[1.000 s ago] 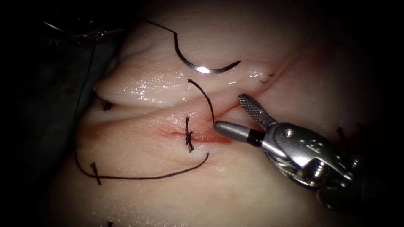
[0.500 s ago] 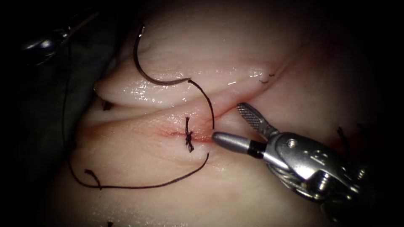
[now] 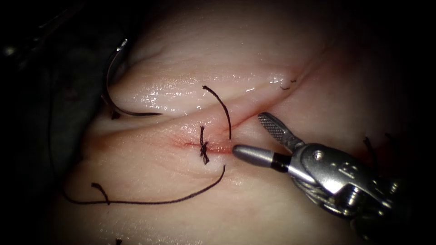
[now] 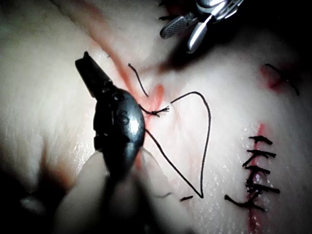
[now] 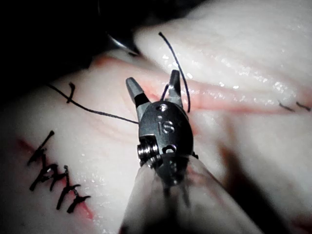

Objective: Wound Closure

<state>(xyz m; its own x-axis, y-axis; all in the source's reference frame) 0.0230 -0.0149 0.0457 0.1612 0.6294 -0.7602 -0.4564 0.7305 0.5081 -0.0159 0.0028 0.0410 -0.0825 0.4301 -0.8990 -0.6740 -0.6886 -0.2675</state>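
Right tool (image 3: 252,138) gapes empty beside the knot (image 3: 204,147)

Needle (image 3: 113,86) lies far left of the cut (image 3: 213,147), out of the tissue (image 3: 281,190), curve running up-down; thread (image 3: 150,201) trails below. Left tool (image 4: 100,80): grip and jaws, I cannot tell.

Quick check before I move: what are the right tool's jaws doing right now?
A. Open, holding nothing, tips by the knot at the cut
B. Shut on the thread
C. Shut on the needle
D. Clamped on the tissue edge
A: the right tool has its jaws spread with nothing between them, just right of the knot, while the needle lies far left at the edge of the tissue.
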